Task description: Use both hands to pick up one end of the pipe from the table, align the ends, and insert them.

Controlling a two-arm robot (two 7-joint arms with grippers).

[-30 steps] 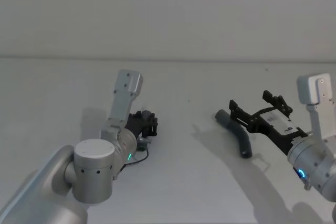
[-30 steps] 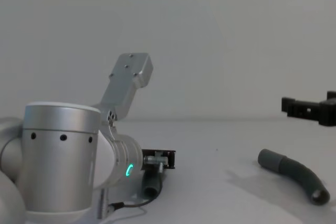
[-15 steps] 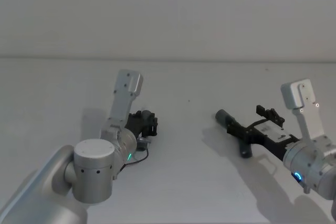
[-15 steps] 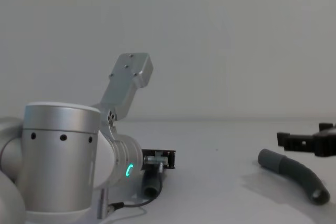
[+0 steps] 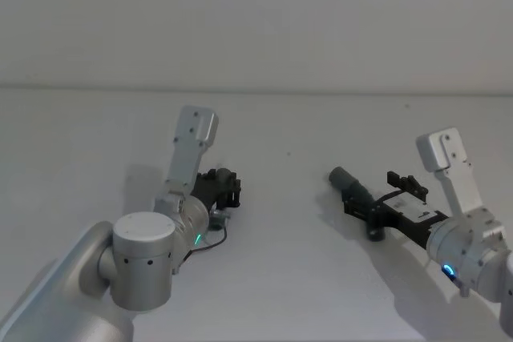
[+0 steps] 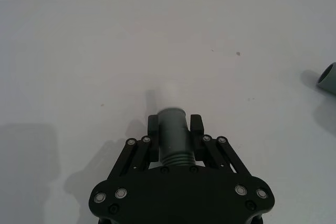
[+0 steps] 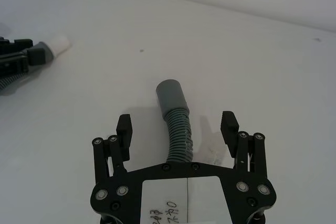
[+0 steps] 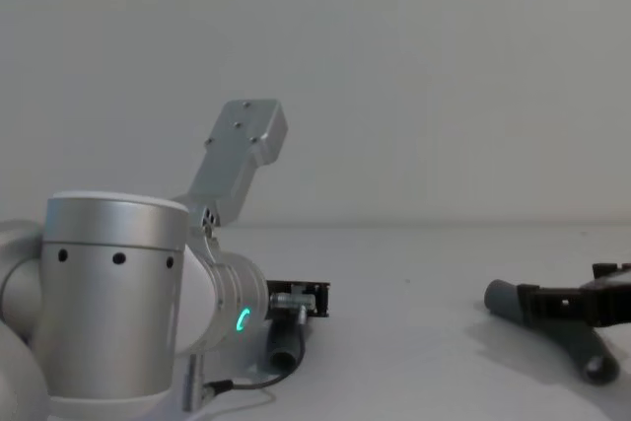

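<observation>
Pinching the left hose [image 6: 174,141] just behind its whitish tip [image 7: 59,43], your left gripper [image 6: 175,124] sits low over the table [image 5: 288,278]. Your right gripper [image 7: 177,123] is low too, fingers spread wide either side of the right hose [image 7: 179,132], which lies on the table.

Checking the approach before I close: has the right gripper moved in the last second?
Yes. The right gripper has dropped from above the lying hose piece to its level, open fingers straddling it.
</observation>
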